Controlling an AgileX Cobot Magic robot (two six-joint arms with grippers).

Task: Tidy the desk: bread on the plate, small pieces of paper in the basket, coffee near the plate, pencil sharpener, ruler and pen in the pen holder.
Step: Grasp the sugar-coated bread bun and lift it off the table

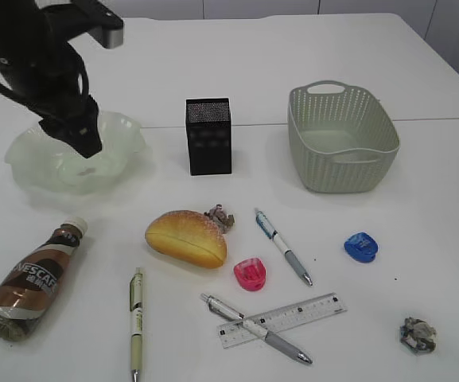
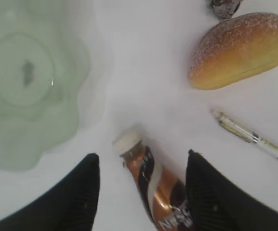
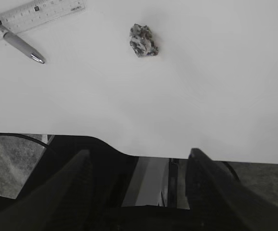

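My left gripper (image 1: 86, 142) hangs open and empty over the pale green plate (image 1: 22, 155). In the left wrist view its open jaws (image 2: 143, 155) frame the coffee (image 2: 155, 190), which lies on its side below them, untouched, next to the plate (image 2: 57, 130). The coffee (image 1: 30, 282) lies at the front left of the desk (image 1: 420, 199). The bread (image 1: 185, 237) sits mid-desk with a paper wad (image 1: 221, 216) against it. My right gripper (image 3: 139, 156) is open and empty over the desk's front edge, short of a second paper wad (image 3: 143, 40).
The black pen holder (image 1: 208, 135) and the basket (image 1: 340, 137) stand at the back. Three pens (image 1: 283, 245) (image 1: 257, 326) (image 1: 136, 318), a ruler (image 1: 285, 318), a pink sharpener (image 1: 250, 274) and a blue sharpener (image 1: 361, 247) lie in front. The right arm is outside the exterior view.
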